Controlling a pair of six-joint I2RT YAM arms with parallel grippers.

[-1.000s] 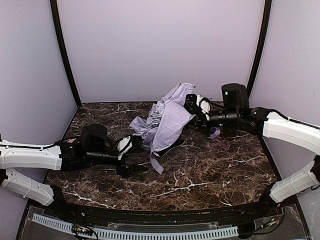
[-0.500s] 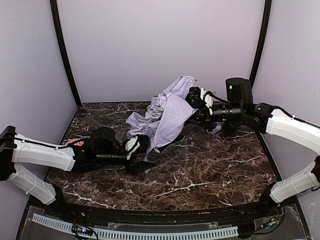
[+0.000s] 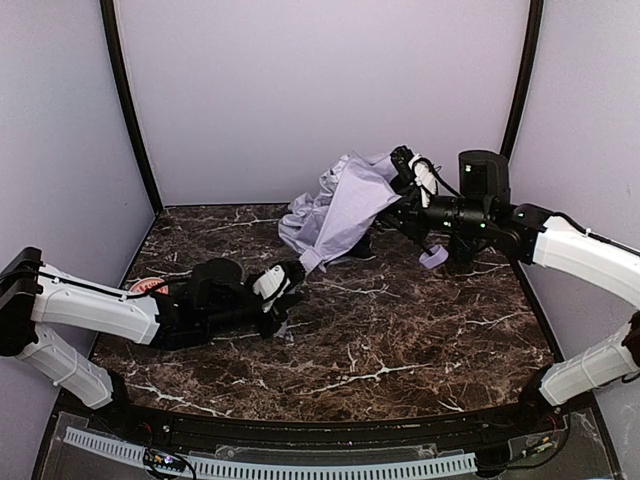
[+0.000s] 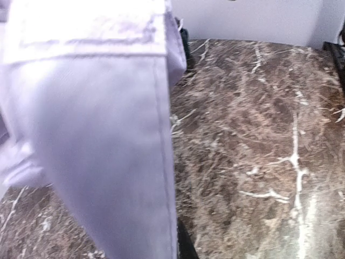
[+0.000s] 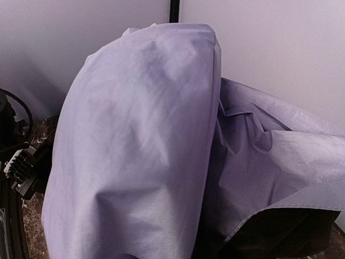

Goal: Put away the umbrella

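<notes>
While the right claw (image 3: 405,185) pinches the umbrella (image 3: 345,205) up over the back of the worktop (image 3: 420,330), the left claw (image 3: 290,278) lies pressed together at the cloth's hanging corner; caught or missed, can't tell. Best play, I'd say: check that hold, then draw the cloth taut and roll it snug, slowly, no yanking

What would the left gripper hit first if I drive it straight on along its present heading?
Most likely the umbrella: its low-hanging fabric tip lies just ahead of the left gripper and fills the left half of the wrist view. Depth is unclear; they may already touch.
</notes>
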